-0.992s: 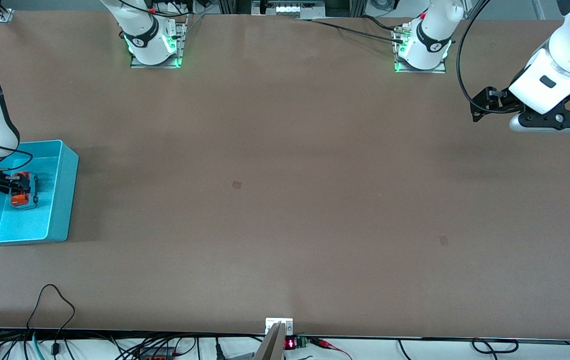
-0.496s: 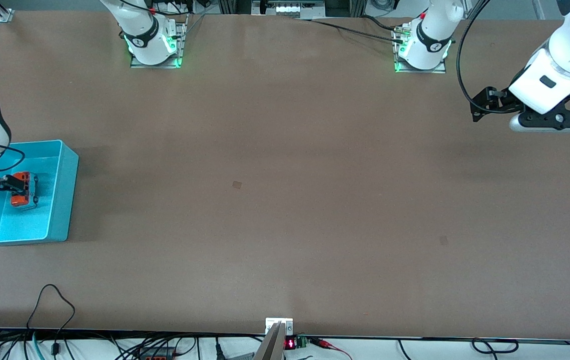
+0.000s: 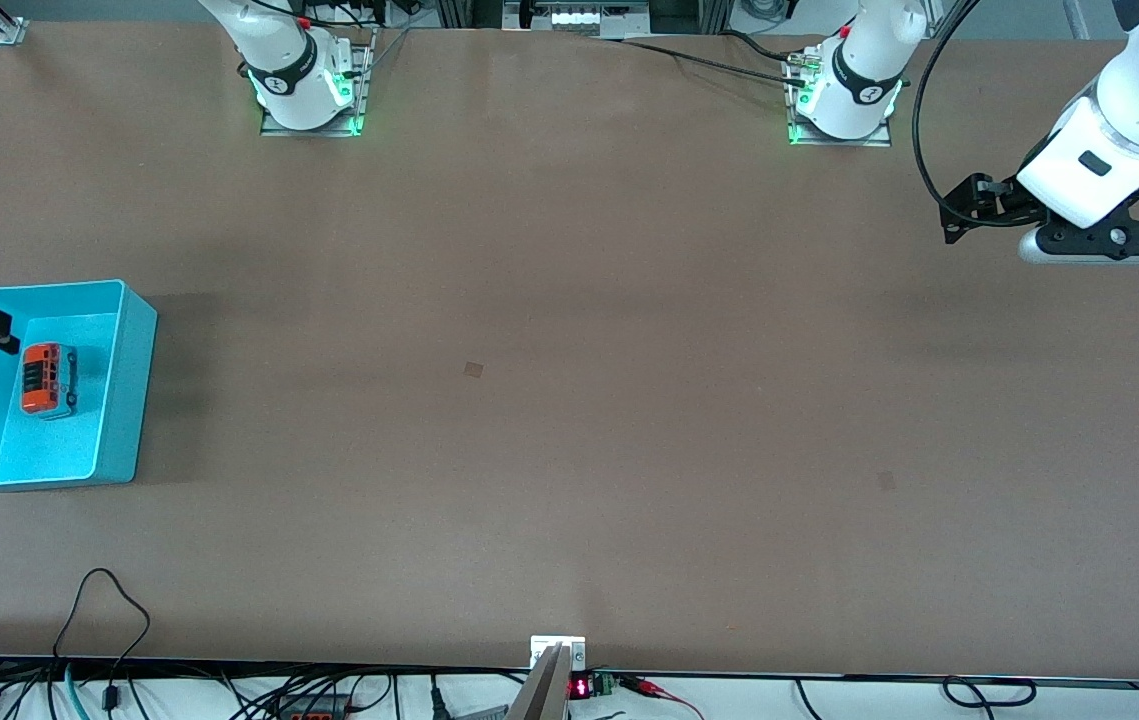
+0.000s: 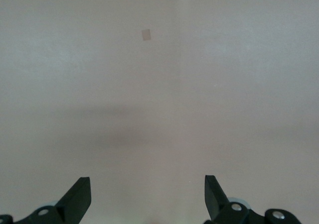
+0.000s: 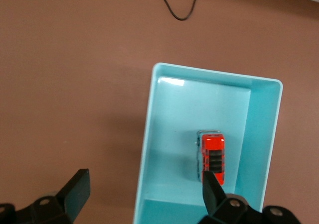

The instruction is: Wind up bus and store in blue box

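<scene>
The right claw (image 5: 142,196) hangs wide open with nothing in it, up over the blue box (image 3: 124,400), and we can see the bus (image 3: 47,380) below it, free of the fingers, resting upright on the box's floor. The box sits at the right arm's end of the desk (image 3: 569,400). The left claw (image 4: 147,199) waits, spread open and empty, over bare brown desk at the left arm's end. Cables (image 3: 109,610) trail along the desk's near edge.

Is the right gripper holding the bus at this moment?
No, the bus sits on the floor of the blue box, while the right gripper is open above it, touching nothing.
</scene>
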{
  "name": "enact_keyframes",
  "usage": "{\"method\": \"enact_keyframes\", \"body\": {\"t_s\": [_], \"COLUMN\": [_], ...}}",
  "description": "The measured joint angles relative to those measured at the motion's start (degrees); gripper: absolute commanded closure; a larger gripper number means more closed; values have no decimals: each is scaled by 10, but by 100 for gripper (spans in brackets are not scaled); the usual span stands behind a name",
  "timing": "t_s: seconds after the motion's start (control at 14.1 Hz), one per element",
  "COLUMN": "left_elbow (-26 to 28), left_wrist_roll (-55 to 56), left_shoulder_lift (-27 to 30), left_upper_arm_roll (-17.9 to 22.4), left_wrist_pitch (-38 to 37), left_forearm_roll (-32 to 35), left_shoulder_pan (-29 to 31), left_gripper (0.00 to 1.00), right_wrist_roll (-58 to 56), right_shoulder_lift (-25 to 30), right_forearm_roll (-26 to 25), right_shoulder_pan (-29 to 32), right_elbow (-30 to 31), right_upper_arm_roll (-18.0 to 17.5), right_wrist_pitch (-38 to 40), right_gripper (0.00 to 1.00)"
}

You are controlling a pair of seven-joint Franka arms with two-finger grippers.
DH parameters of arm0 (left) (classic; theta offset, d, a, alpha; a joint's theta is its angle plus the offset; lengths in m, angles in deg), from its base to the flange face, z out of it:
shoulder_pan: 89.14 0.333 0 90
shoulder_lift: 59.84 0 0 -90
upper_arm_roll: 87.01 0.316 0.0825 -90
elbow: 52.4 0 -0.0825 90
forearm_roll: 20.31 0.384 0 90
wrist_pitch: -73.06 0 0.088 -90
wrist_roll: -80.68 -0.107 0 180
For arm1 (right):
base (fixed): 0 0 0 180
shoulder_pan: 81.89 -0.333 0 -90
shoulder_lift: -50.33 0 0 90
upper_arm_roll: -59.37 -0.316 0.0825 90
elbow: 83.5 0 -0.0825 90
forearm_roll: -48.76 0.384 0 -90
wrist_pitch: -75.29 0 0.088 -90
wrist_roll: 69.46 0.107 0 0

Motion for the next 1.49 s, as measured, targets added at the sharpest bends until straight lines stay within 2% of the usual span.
{"method": "enact_keyframes", "body": {"t_s": [0.28, 0.42, 0.64, 1.13, 1.49], "left_elbow": [0, 0, 0, 0, 0], "left_wrist_roll": [0, 0, 0, 0, 0], "left_shoulder_lift": [0, 0, 0, 0, 0], "left_upper_arm_roll": [0, 0, 0, 0, 0], "left_wrist_pitch": [0, 0, 0, 0, 0], "left_forearm_roll": [0, 0, 0, 0, 0], "left_shoulder_pan": [0, 0, 0, 0, 1], "left_gripper": [0, 0, 0, 0, 0], "right_wrist_roll": [76, 92, 123, 203, 212], "right_shoulder_lift": [19, 20, 36, 61, 63], "right_forearm_roll": [-2, -11, -15, -15, -15], "right_shoulder_pan": [-60, -97, -130, -153, -156], "right_elbow": [-77, -104, -112, -104, -101], "right_upper_arm_roll": [-1, -1, 0, 17, 19], "right_wrist_pitch": [170, 208, 249, 273, 273], "right_gripper": [0, 0, 0, 0, 0]}}
